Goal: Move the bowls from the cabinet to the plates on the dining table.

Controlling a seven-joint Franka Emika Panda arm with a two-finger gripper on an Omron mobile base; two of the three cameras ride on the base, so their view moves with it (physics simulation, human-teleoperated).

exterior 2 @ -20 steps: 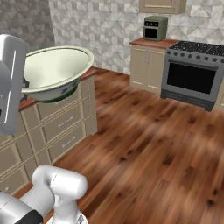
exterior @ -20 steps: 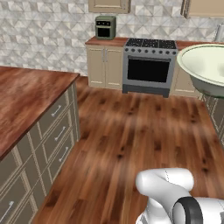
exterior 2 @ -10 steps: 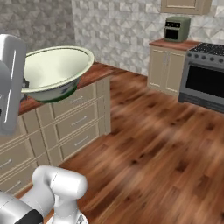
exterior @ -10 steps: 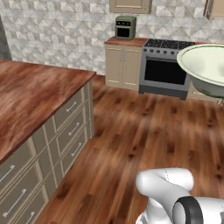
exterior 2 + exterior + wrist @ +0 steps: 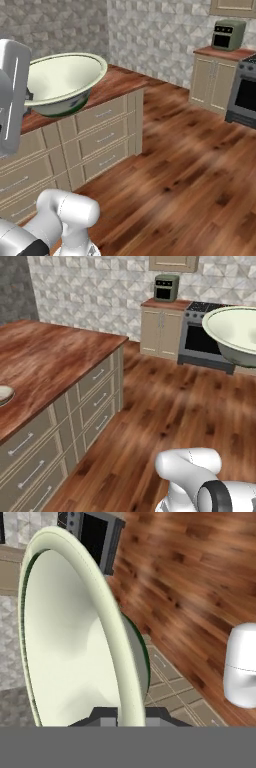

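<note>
1. Glossy reddish-brown wood grain covers the dining table (image 5: 55, 356), with beige drawer fronts (image 5: 95, 398) beneath it.
2. My claw (image 5: 131, 714) is clamped on the rim of the pale green-white bowl (image 5: 62, 80), a round, smooth ceramic one.
3. Held in the air beside the table, the bowl opens upward, slightly tilted; its inside looks bare.
4. Something small, round and pale (image 5: 4, 393) lies at the table's near edge.

Glossy ceramic bowl (image 5: 62, 80), wood-grain dining table (image 5: 45, 366)
</note>
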